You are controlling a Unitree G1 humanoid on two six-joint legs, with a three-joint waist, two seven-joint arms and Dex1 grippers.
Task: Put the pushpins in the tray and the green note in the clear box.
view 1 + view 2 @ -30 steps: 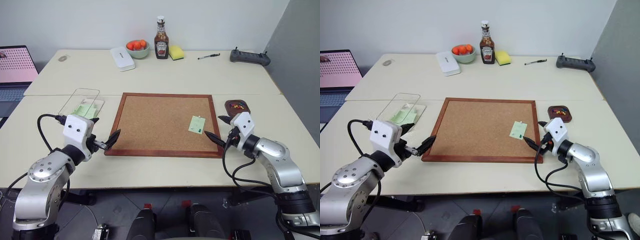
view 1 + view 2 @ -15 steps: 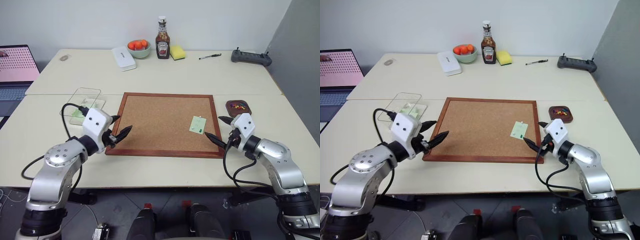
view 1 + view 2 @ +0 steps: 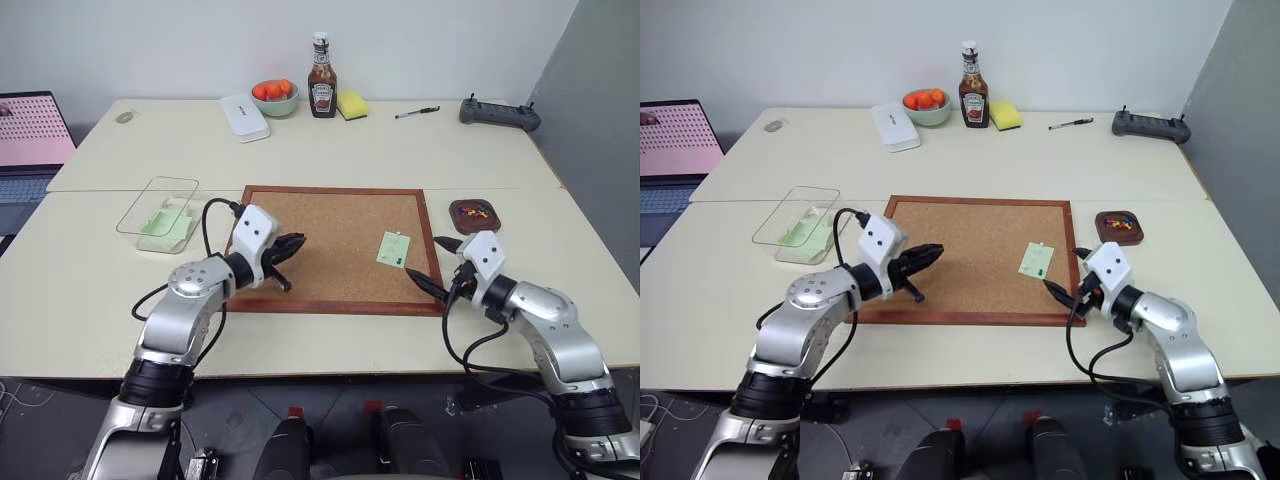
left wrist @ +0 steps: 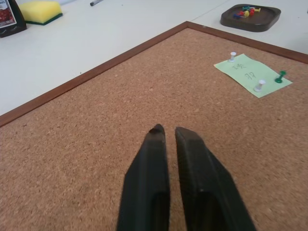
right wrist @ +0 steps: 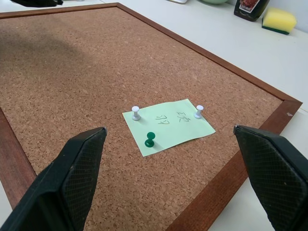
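Note:
The green note (image 3: pixel 394 249) lies on the right part of the corkboard (image 3: pixel 330 215), held by two white pushpins (image 5: pixel 136 112) and a green one (image 5: pixel 150 140). More pushpins (image 4: pixel 246 10) in mixed colours lie in the dark brown tray (image 3: pixel 474 213) to the right of the board. At the left, the clear box (image 3: pixel 160 213) holds pale green paper. My left gripper (image 3: pixel 290 248) is shut and empty over the board's left part. My right gripper (image 3: pixel 427 260) stands open at the board's right edge, its jaws wide to either side of the note in the right wrist view.
Along the far side of the table stand a white oblong case (image 3: pixel 245 116), a bowl of oranges (image 3: pixel 274 96), a ketchup bottle (image 3: pixel 322 90), a yellow sponge (image 3: pixel 352 104), a pen (image 3: pixel 416 113) and a black controller (image 3: pixel 498 113). A laptop (image 3: pixel 30 135) sits at the far left.
My left gripper swung right from beside the clear box to over the corkboard and closed from open to shut. The right arm has kept still.

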